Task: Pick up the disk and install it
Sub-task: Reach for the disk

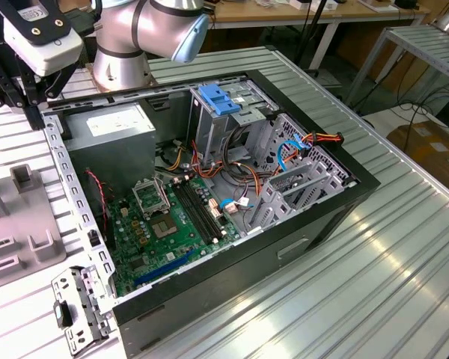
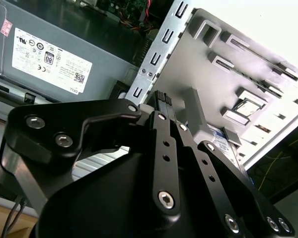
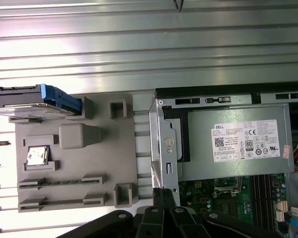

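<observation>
The ribbed bench (image 1: 404, 254) carried the open computer case (image 1: 307, 239) and, beside it, a grey holder plate (image 3: 124, 148). The disk (image 3: 25, 99) stood on edge at one end of the plate. It was judged dense, rigid and shock-sensitive; its flat faces, clear of the blue side rail (image 3: 64, 103), offered the best hold. The claw (image 3: 164, 192) hung closed and empty near the case edge.

**Three Cameras, One Corner in Common**

The exterior view looks down at a slant from high above onto the open computer case (image 1: 239, 284) on the ribbed table (image 1: 404, 254). The first wrist view faces straight down, nearer. The second wrist view sits close behind the gripper (image 2: 162, 97), looking along it. All three share the power supply (image 1: 108, 126) and the grey tray (image 1: 26, 243) beside it.
</observation>
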